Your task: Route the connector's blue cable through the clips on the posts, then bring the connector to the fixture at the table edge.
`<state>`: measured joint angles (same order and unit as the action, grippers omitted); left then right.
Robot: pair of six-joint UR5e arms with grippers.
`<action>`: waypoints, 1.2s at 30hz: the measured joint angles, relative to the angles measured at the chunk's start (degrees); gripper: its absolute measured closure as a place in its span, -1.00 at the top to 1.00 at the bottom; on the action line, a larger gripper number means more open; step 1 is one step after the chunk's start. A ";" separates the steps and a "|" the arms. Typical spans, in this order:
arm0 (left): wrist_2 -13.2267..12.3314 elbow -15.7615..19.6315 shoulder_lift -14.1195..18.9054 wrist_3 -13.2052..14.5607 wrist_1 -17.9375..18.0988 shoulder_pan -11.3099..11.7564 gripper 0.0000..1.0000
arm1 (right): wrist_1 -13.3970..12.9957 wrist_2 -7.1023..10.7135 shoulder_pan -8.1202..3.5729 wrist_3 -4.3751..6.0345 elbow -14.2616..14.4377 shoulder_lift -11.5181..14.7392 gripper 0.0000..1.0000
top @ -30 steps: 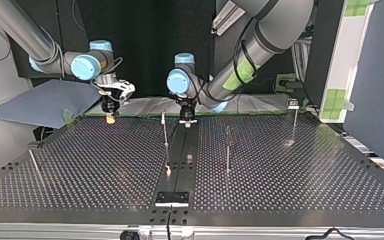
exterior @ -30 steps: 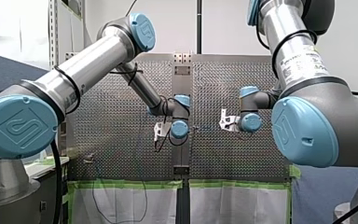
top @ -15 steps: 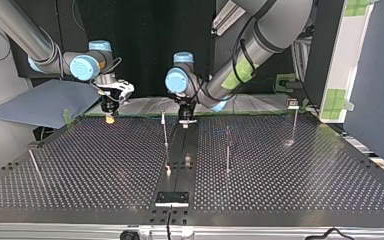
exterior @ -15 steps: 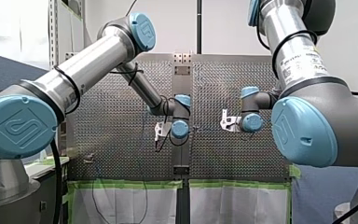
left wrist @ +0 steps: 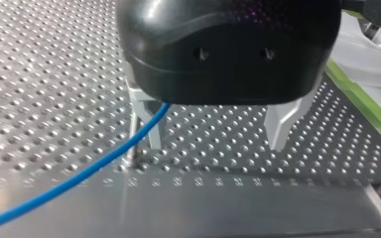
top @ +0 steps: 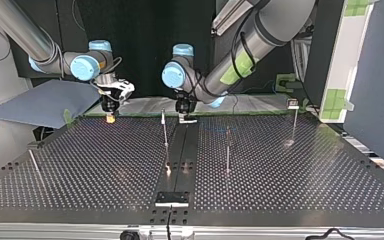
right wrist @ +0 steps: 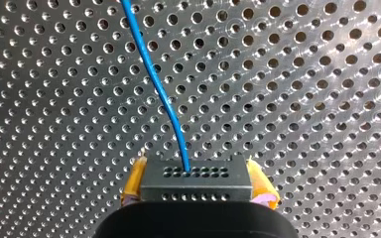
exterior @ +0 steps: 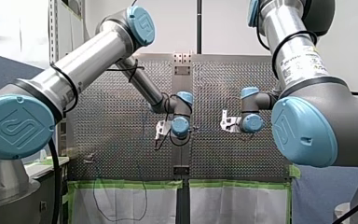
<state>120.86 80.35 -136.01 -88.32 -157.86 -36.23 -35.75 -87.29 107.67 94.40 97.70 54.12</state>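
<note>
**Cable leading from R grip to open L fingers**

Your R gripper [right wrist: 198,183] is clamping the connector [right wrist: 196,176] between yellow pads, near the table's [top: 305,175] arm-side edge. The blue cable [right wrist: 161,94] is running straight ahead of it. Your L gripper [left wrist: 213,131] is hanging wide open, empty, w/ the cable crossing one finger. L looks nearer the post [top: 165,135].

Pale wall [exterior: 223,23], metal shelving [exterior: 53,32]

Perforated table [top: 80,170], slim upright posts [top: 165,137] (metal)
</note>
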 joint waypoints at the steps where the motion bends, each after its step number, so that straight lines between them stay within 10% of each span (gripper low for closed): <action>1: 0.02 0.40 0.39 -0.22 0.25 -0.09 0.98 | 0.02 0.00 0.00 0.02 0.00 0.00 -1.00; 15: -4.35 7.08 6.64 -1.75 2.98 -2.23 0.98 | 0.65 0.52 0.29 0.02 0.01 -0.17 -1.00; 36: -5.34 9.01 7.13 -1.68 3.34 -4.56 0.98 | 0.60 0.59 0.32 0.05 0.00 -0.34 -1.00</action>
<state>115.52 89.37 -128.89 -89.99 -154.51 -40.79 -35.15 -86.70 107.99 94.45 97.70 53.78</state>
